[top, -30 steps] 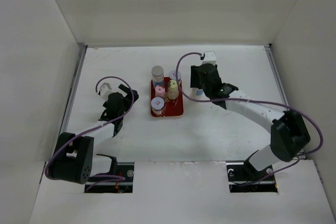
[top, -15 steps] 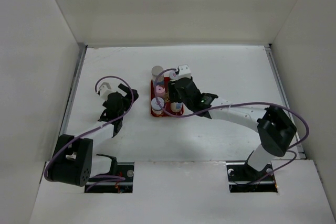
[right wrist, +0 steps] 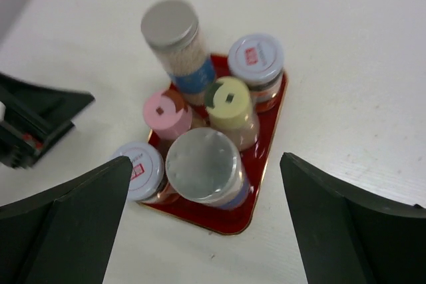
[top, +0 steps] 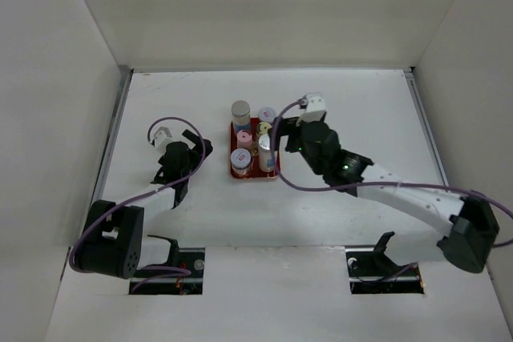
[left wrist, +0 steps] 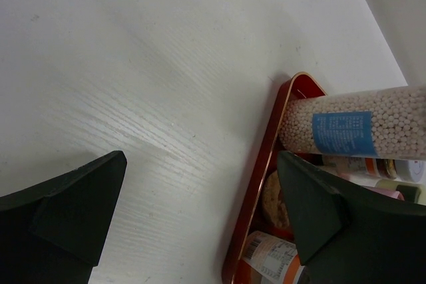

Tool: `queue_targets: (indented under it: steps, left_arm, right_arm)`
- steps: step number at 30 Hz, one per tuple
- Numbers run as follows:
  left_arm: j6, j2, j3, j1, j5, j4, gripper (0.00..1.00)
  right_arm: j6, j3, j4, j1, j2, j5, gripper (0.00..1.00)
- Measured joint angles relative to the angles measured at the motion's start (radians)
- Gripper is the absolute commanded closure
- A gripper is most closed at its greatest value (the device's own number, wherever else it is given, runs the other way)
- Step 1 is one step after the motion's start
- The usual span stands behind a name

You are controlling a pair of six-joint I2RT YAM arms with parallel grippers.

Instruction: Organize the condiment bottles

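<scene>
Red tray [right wrist: 261, 157] sits mid-frame in the right wrist view and carries all six condiment bottles [top: 255, 138], packed close together. A tall silver-capped jar [right wrist: 174, 38] of pale beads stands at the upper left of the group, with a white-capped jar [right wrist: 256, 61] to its right. Below them come a pink-capped shaker [right wrist: 166, 112] and a cream-capped shaker [right wrist: 229, 104]. A wide silver-capped jar [right wrist: 203, 164] and a second white-capped jar [right wrist: 138, 169] stand nearest the bottom of the frame. All look upright. No bottle shows on the bare worktop [right wrist: 346, 64] in any view.

The right end effector [right wrist: 202, 159] hovers high by the right edge of the tray with its fingers spread wide, clear of the wide silver-capped jar, gripping nothing. The left end effector [left wrist: 200, 184] lies low on the worktop just left of the tray. It too gapes open and empty, with the tray rim, a labelled jar and white surface in view between its fingers.

By this evidence the gathering looks finished or nearly so. What may remain is a nudge to straighten the rows, if tidier order is wanted, and drawing both arms clear without knocking the tall jar. Whether every base sits fully inside the rim cannot be told.
</scene>
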Motion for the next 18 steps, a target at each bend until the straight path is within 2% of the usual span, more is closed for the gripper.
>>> queue_targets:
  steps: [4, 7, 12, 18]
  left_arm:
    - [0.0, 0.021, 0.002, -0.002, 0.009, 0.0, 0.0]
    - [0.0, 0.026, 0.002, -0.003, 0.011, 0.0, 0.0]
    - [0.0, 0.026, 0.002, -0.005, 0.016, 0.023, 0.0]
    - [0.0, 0.026, 0.002, -0.005, 0.016, 0.032, 0.0]
  right_arm:
    - [0.022, -0.15, 0.11, -0.122, -0.206, 0.043, 0.0]
    - [0.074, -0.296, 0.196, -0.252, -0.274, 0.087, 0.0]
    - [0.174, -0.466, 0.222, -0.408, -0.207, 0.101, 0.0]
    - [0.206, -0.494, 0.319, -0.415, -0.114, 0.081, 0.01]
